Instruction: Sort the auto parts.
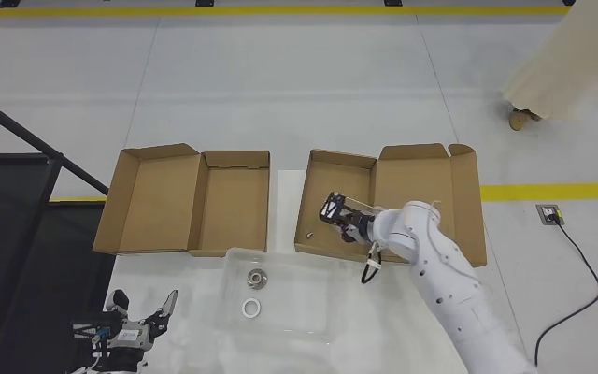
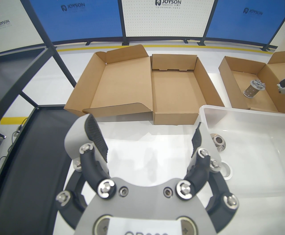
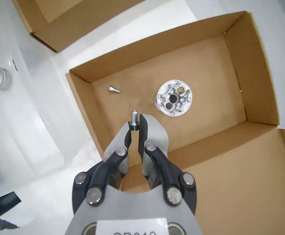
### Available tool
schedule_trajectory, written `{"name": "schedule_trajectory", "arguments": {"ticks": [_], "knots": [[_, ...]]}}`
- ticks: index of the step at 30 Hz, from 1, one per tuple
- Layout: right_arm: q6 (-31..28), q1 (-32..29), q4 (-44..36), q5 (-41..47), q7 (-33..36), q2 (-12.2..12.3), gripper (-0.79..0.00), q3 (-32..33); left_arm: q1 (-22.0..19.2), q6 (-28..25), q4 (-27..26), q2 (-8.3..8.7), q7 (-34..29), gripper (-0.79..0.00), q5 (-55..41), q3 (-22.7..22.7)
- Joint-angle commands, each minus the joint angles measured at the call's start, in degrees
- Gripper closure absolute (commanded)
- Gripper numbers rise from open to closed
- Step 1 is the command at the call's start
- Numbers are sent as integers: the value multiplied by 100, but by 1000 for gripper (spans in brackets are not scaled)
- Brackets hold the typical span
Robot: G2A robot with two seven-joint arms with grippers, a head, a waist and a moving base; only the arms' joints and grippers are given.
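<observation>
Right gripper (image 3: 136, 122): closed on a bolt (image 3: 134, 119), head pinched between the tips, thread pointing outward, held above the floor of the right box (image 3: 256, 66). In that box: a small screw (image 3: 114, 89) near one corner and a perforated hub (image 3: 174, 98) mid-floor, apart from each other.

Left gripper (image 2: 143, 123): fingers spread wide, holding nothing, over the white table (image 2: 155, 142), just beside the clear bin (image 2: 245, 109). The bin holds a flange (image 2: 218, 143) and a ring (image 2: 227, 170). The left box (image 2: 173, 89) lies beyond.

Room: grey floor (image 1: 280, 93) with a yellow line (image 1: 280, 9); blue and pegboard panels (image 2: 164, 17) behind.
</observation>
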Motion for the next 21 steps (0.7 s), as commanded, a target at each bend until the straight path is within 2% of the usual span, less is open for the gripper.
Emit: {"name": "schedule_trajectory", "arguments": {"ticks": [1, 8, 21], "knots": [[96, 108, 181, 4, 161, -44, 0, -156, 0, 0, 0, 0, 0, -785, 0, 0], [668, 516, 1012, -62, 465, -252, 0, -686, 0, 0, 0, 0, 0, -785, 0, 0], [1416, 1126, 2390, -125, 288, -710, 0, -1442, 0, 0, 0, 0, 0, -785, 0, 0]]}}
